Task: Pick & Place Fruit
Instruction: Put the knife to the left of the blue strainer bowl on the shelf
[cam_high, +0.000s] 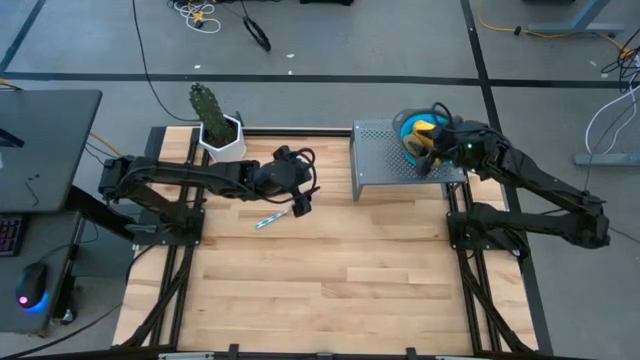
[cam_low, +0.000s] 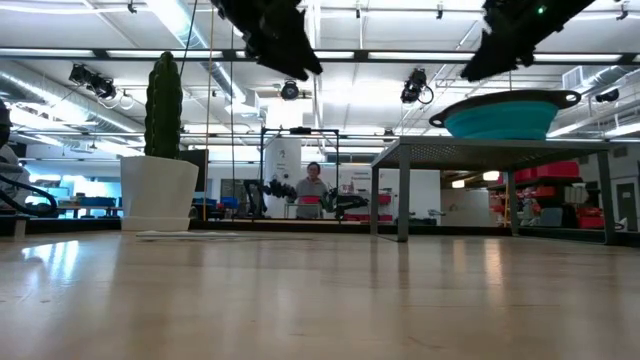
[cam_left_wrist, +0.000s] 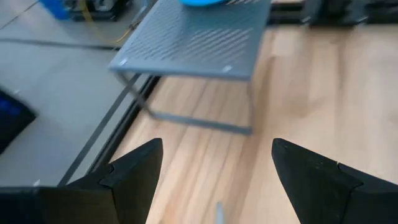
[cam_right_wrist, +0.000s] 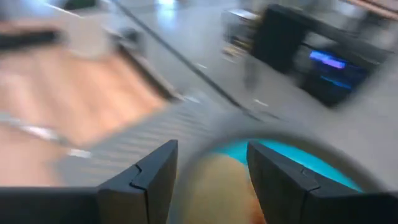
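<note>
A yellow fruit (cam_high: 424, 128) lies in the blue bowl (cam_high: 402, 125), which stands on the grey perforated rack (cam_high: 380, 160) at the table's far right. My right gripper (cam_high: 425, 150) hovers over the bowl's near rim with its fingers apart. In the blurred right wrist view a brownish fruit (cam_right_wrist: 214, 180) shows through the gap of my right gripper (cam_right_wrist: 211, 149), inside the teal bowl (cam_right_wrist: 311, 165). My left gripper (cam_high: 302, 205) hangs open above the table's middle, with nothing between its fingers (cam_left_wrist: 217, 146). The brownish fruit lies beside the yellow one.
A slim teal-and-white object (cam_high: 272, 219) lies on the wood just left of my left gripper. A cactus in a white pot (cam_high: 210, 115) stands at the far left corner. The rack's legs (cam_low: 403, 195) rise from the table at the far right. Bare wood fills the near half.
</note>
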